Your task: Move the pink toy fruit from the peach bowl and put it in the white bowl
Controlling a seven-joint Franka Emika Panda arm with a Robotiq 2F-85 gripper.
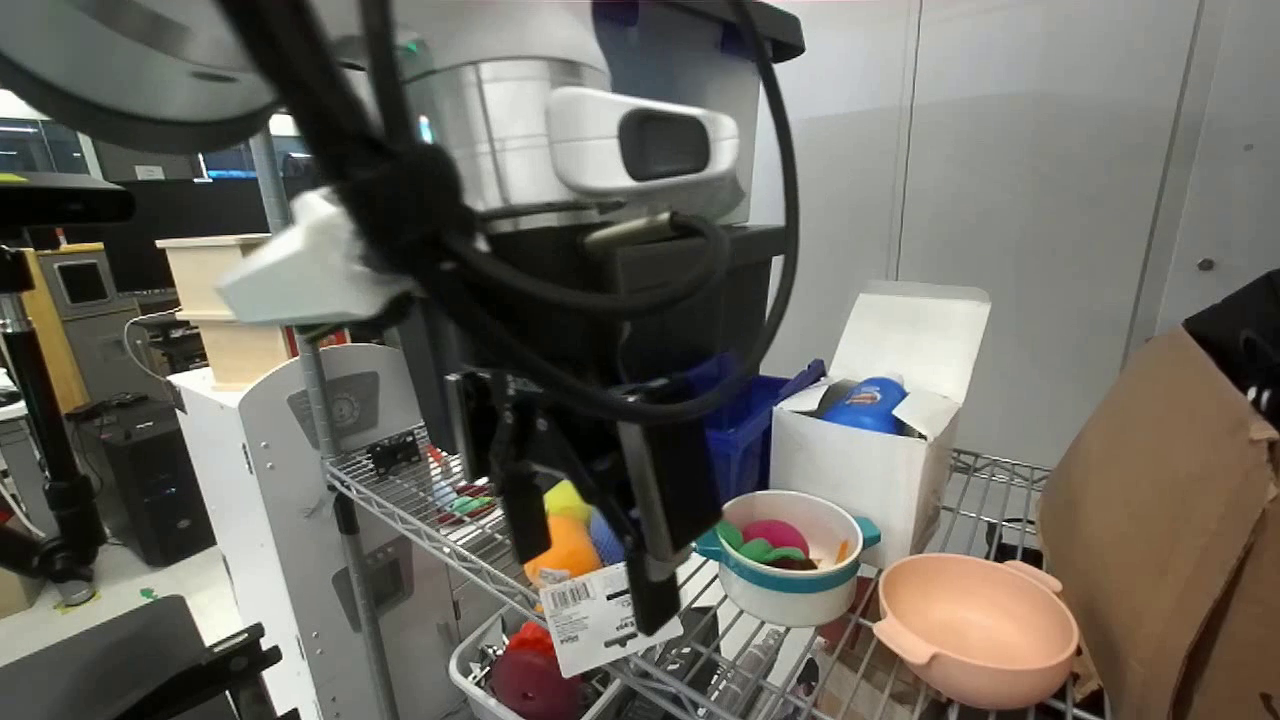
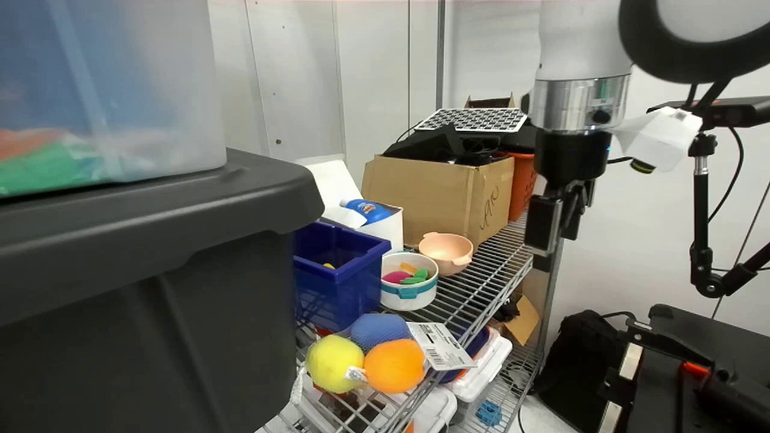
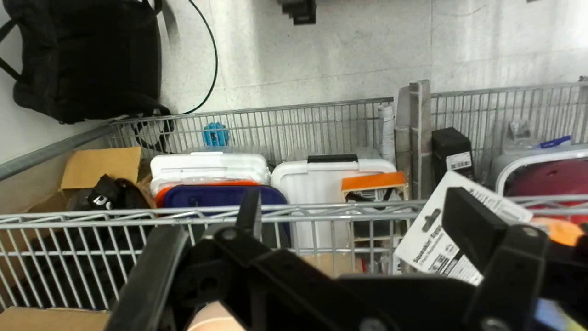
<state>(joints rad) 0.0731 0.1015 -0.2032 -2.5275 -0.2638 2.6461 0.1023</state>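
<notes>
The pink toy fruit (image 1: pixel 775 534) sits inside the white bowl (image 1: pixel 785 604) with green pieces and an orange piece; the fruit (image 2: pixel 395 277) and white bowl (image 2: pixel 410 298) show in both exterior views. The peach bowl (image 1: pixel 975 625) is empty and stands beside the white bowl, as an exterior view also shows (image 2: pixel 446 251). A sliver of the peach bowl (image 3: pixel 216 318) shows at the bottom of the wrist view; the fruit and white bowl are out of that view. My gripper (image 1: pixel 595 585) (image 2: pixel 556 239) is open and empty (image 3: pixel 363 220), raised off the shelf's front side, apart from both bowls.
Netted yellow, orange and blue balls (image 2: pixel 394 365) with a white tag (image 3: pixel 443 234) lie at the wire shelf's (image 3: pixel 321 209) edge. A blue bin (image 2: pixel 343 288), a white box with a blue bottle (image 1: pixel 850 470) and a cardboard box (image 2: pixel 421 189) stand around the bowls. A dark tote (image 2: pixel 150 331) stands nearby.
</notes>
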